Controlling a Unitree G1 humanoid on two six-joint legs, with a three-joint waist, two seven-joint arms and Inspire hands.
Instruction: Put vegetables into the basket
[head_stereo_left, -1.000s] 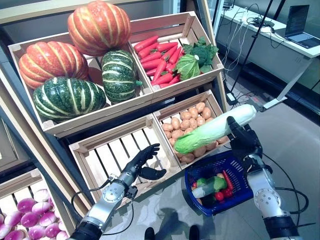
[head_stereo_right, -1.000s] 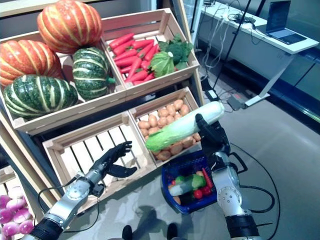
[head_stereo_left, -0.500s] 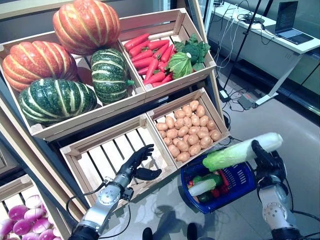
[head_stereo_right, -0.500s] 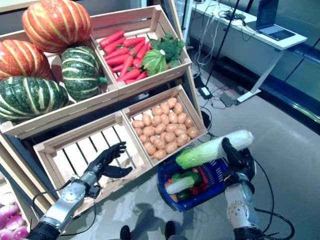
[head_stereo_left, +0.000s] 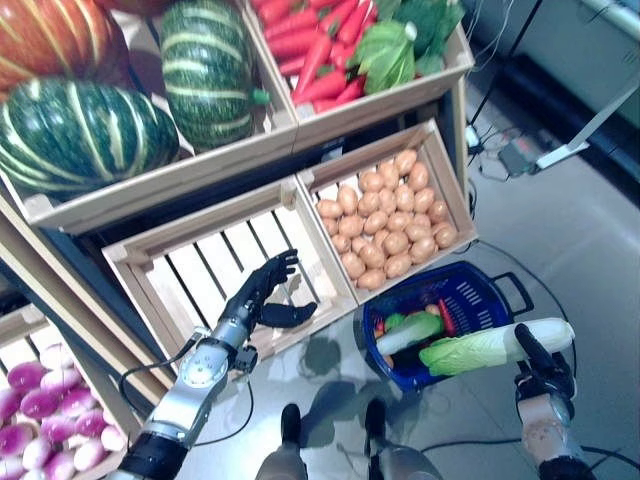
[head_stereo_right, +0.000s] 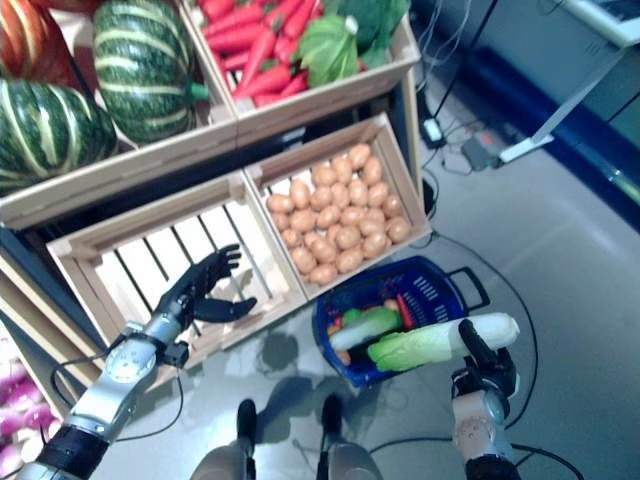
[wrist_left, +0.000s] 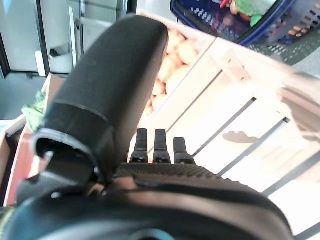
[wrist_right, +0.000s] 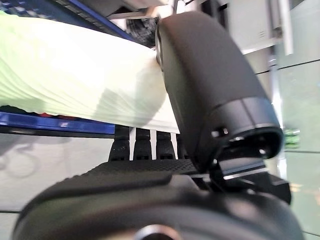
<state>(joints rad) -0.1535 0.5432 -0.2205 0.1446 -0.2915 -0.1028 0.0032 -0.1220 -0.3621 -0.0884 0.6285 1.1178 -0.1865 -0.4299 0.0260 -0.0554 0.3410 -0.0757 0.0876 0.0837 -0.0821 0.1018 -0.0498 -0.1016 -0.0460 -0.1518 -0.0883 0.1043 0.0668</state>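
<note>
Gripping a napa cabbage (head_stereo_left: 495, 347) by its white end, right hand (head_stereo_left: 540, 375) holds it over blue basket (head_stereo_left: 468, 298) at 5 o'clock; left hand (head_stereo_left: 262, 298) relaxed wide over empty crate (head_stereo_left: 215, 270).

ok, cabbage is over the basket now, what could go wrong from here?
1. The right hand grips the long cabbage only at its white end, and its leafy end juts out over the blue basket; it may droop or twist out of the grip.
2. The basket already holds another cabbage and red vegetables; the new one may land across them or on the rim and roll onto the floor.
3. The basket's handle lies near the hand and could snag on the way down.
</note>
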